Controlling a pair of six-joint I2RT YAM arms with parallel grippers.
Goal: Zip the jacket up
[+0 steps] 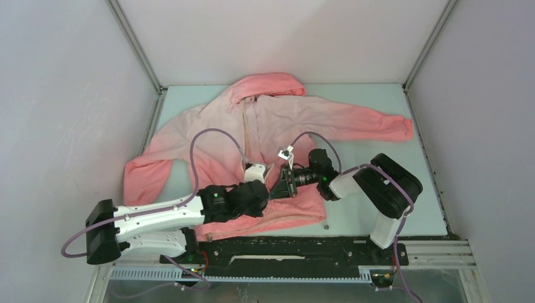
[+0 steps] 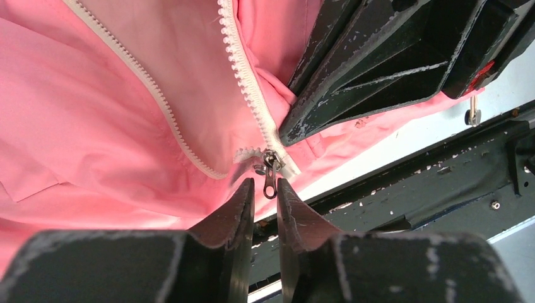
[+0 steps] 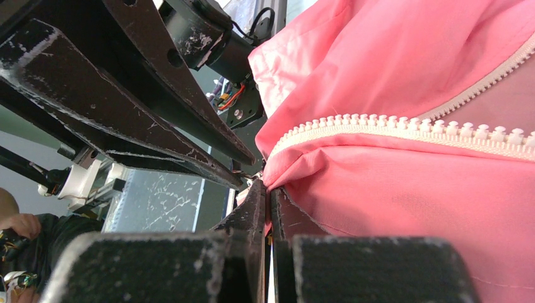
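Two arms meet at the hem (image 1: 296,214) of the jacket (image 1: 208,136), which lies flat, front up, on the pale bench (image 1: 353,95). Its long axis runs from near to far: the coral hood (image 1: 268,85) points at the back wall and the hem lies toward the arm bases. One sleeve (image 1: 366,123) stretches straight out to the right of the top view; the other sleeve (image 1: 145,173) bends back toward the near edge on the left. The whitish zipper (image 2: 249,82) runs along that axis, its two rows of teeth spread apart above the slider (image 2: 271,163), which sits low down by the hem

The left jaws are parted by a narrow gap, and the small metal pull (image 2: 270,183) hangs just at that gap, between the two fingertips (image 2: 243,192); the left wrist view does not show them clamped on it. The right jaws are all but closed, with a fold of pink fabric at the hem's edge pinched between them, right below a row of teeth (image 3: 391,123). In the left wrist view the right arm's black fingers (image 2: 353,76) press on the cloth just beside the slider, to the right in that view
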